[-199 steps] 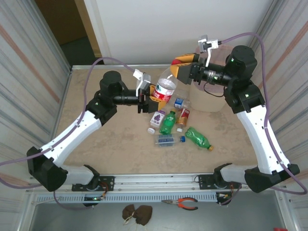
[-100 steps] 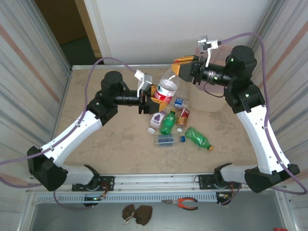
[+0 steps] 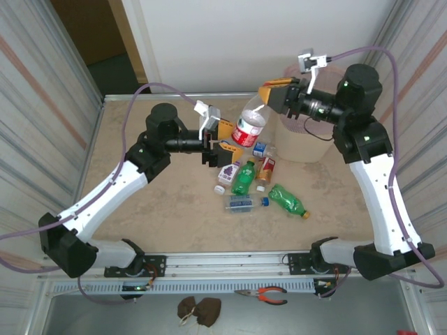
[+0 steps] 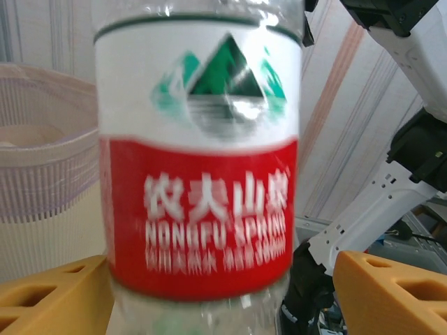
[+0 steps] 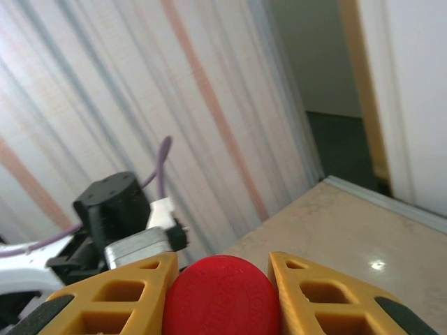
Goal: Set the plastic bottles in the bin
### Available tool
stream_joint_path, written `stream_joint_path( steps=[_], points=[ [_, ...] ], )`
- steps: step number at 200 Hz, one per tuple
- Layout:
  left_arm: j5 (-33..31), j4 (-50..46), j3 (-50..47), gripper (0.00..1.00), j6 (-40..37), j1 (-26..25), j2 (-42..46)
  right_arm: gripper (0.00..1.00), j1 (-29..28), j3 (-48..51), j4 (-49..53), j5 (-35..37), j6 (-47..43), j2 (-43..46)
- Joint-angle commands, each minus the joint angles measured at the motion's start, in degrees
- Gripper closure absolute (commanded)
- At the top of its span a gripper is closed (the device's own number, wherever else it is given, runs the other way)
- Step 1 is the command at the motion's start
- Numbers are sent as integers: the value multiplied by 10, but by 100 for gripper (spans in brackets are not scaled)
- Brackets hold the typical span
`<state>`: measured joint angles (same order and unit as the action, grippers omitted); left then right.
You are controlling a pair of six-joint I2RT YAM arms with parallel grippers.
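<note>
Bottle (image 3: 249, 127) with a red-and-white label hangs tilted above the desk (image 3: 154, 209), near the bin (image 3: 297, 145). Its red cap (image 5: 222, 296) is pinched in the closed right end effector (image 3: 264, 100). The left end effector (image 3: 229, 138) stands open around its base, gripping nothing. Held only by the cap, it could swing, slip and drop among the other bottles (image 3: 244, 178).

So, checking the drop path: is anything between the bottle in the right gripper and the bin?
Nothing visible. The bottle hangs by its red cap from the right gripper, beside the bin; the left gripper's open jaws flank its base.
</note>
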<state>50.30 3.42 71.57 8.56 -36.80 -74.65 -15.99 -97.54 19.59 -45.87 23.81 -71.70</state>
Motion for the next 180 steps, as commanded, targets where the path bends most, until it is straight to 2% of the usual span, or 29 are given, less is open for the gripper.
stream_joint_path(
  steps=[1, 36, 68, 116, 157, 180],
  points=[
    [-6, 2, -10, 19, -15, 6, 26, 74, 59, -23, 4, 27, 21, -3],
    [-11, -3, -21, 18, -17, 11, 38, 74, 186, -58, 48, 66, 44, -42],
    [-15, -9, -22, 18, -22, 13, 42, 76, 257, -113, 111, 129, 5, -96],
    [-18, -13, -22, 18, -26, 17, 45, 78, 279, -228, 232, 279, -114, -198],
    [-24, -18, -21, 18, -29, 25, 42, 78, 275, -320, 342, 351, -184, -289],
    [-25, -24, -18, 18, -31, 27, 38, 78, 263, -333, 379, 404, -211, -320]
  ],
)
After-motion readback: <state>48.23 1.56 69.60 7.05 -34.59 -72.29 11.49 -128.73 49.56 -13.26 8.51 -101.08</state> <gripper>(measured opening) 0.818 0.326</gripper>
